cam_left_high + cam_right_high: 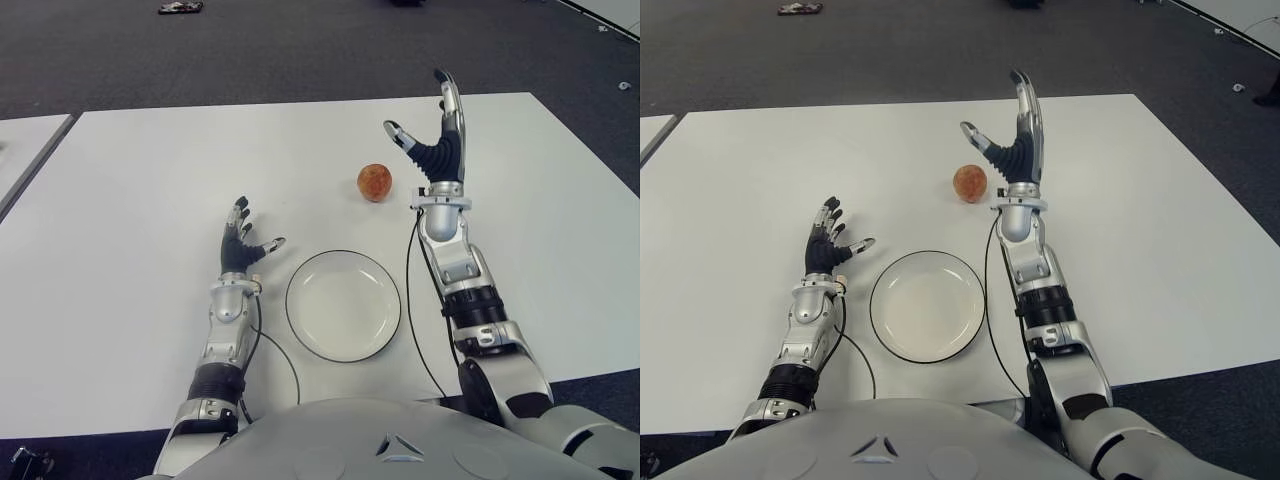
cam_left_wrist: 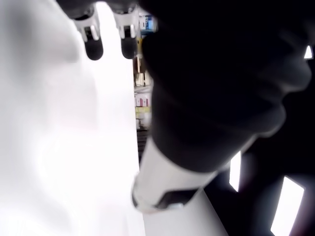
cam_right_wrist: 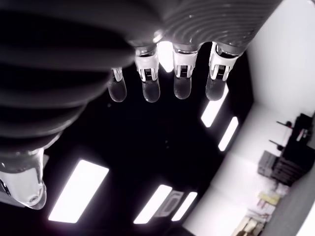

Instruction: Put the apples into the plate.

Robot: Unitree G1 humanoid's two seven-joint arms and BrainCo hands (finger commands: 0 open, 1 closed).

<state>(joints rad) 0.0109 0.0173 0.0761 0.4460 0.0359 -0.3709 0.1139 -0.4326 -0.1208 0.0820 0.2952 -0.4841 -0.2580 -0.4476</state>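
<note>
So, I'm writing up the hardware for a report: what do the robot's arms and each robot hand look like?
Both arms are silver-grey metal segments with black ribbed joint bands. Each carries a thin black cable looping over the white table toward the torso. The left robot hand and right robot hand have black palms, silver finger links and dark tips; the right wrist view shows translucent fingertip pads. A pale ring collars each wrist.

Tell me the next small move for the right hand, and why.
Probably swing the right robot hand toward the robot's left so its palm closes on the apple. The hand is open and raised just right of the apple, which sits loose on the table beyond the empty plate. The left robot hand shows open, left of the plate.
</note>
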